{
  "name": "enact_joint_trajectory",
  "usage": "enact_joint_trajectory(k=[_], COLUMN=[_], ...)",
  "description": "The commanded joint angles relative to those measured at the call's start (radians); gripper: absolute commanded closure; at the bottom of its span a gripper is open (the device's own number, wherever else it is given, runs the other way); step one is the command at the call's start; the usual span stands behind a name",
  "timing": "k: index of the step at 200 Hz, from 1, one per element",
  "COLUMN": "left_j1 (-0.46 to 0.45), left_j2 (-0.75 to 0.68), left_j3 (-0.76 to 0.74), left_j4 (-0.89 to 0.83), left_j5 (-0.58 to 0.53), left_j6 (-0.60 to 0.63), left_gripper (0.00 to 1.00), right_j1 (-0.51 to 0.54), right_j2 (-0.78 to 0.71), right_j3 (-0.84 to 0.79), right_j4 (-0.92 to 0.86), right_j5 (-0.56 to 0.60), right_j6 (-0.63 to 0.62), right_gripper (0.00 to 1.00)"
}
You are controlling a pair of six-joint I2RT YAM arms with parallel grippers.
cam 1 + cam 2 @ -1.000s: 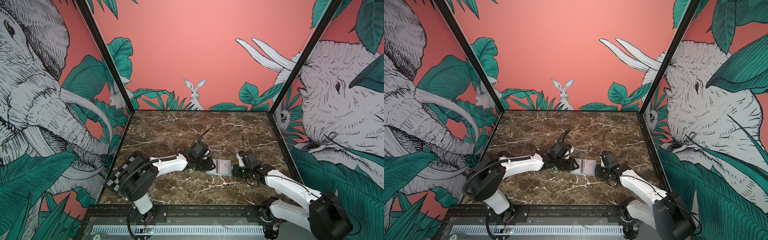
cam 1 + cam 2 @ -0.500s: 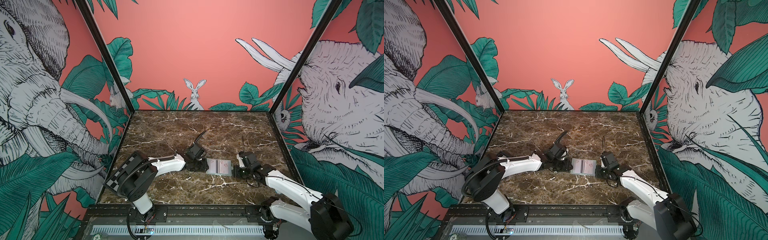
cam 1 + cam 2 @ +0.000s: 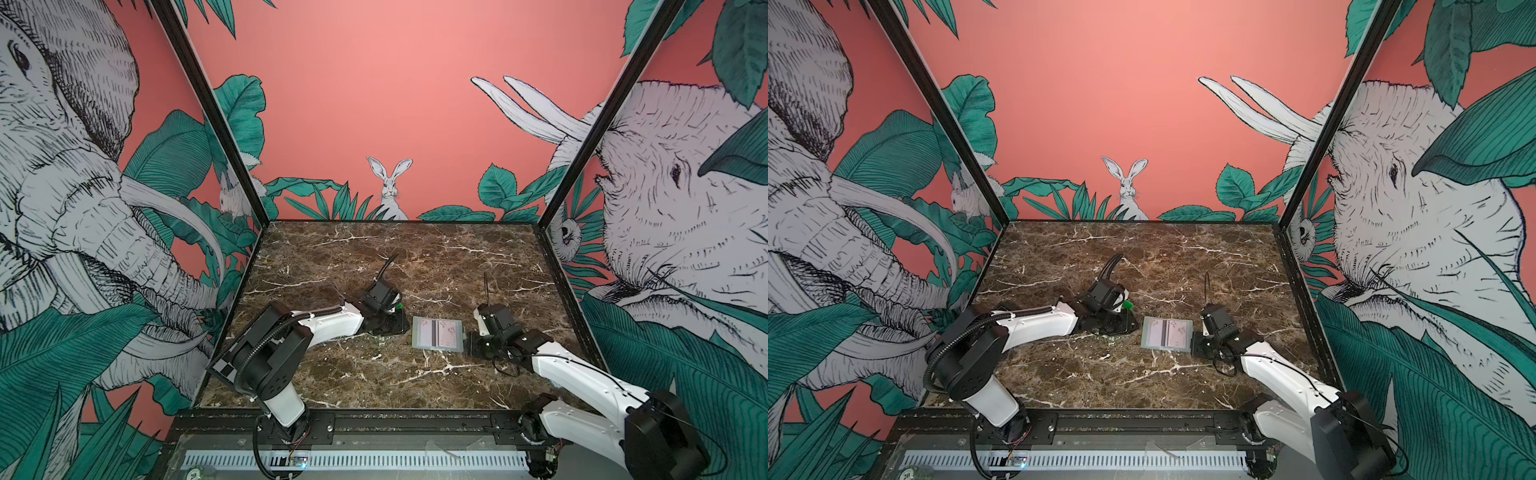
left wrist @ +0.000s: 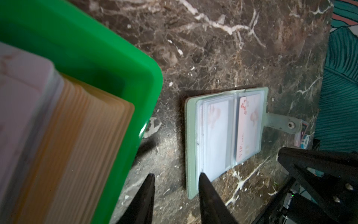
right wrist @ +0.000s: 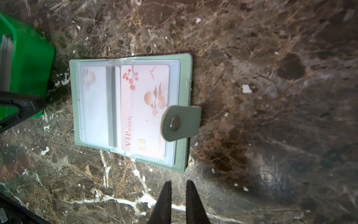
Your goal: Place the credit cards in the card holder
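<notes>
Coral jungle-mural walls point(image 3: 374, 83) enclose a brown marble tabletop point(image 3: 353, 257). In both top views, near lower centre, the left gripper point(image 4: 176, 174) stands moderately parted and empty, beside the green tray point(image 4: 96, 48) of credit cards point(image 4: 77, 135). Just right of it, the card holder point(image 3: 437, 334) lies open. The right gripper point(image 5: 178, 182) is narrowly parted and empty.

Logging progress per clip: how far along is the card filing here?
Done: a VIP card and a striped card sit sleeved in the open card holder. In hand: nothing; left gripper and right gripper are empty. Left: the stack of credit cards in the green tray.
</notes>
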Motion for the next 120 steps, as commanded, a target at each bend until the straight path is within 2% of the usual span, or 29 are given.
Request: enact_joint_trajectory(k=[1, 28, 69, 94, 120], left_j1=[0.0, -0.009, -0.013, -0.022, -0.025], left_j2=[-0.028, -0.038, -0.017, 0.016, 0.042], left_j3=[-0.041, -0.076, -0.137, -0.126, -0.116], left_j4=[0.035, 0.068, 0.232, 0.267, 0.282], left_j5=[0.042, 0.062, 0.118, 0.138, 0.146], left_j6=[-0.016, -0.035, -0.126, -0.139, -0.15], left_gripper=[0.6, 0.58, 0.55, 0.49, 0.47], right_j1=[0.006, 0.005, 0.006, 0.005, 0.005], right_j2=[-0.007, 0.006, 0.028, 0.062, 0.103], right_j3=[0.025, 0.026, 0.029, 0.033, 0.057], right_j4=[-0.004, 0.001, 0.015, 0.025, 0.002], right_j5=[0.023, 0.019, 0.013, 0.014, 0.007], right_j6=[0.005, 0.001, -0.007, 0.003, -0.003], right_gripper=[0.83, 0.82, 0.82, 0.81, 0.81])
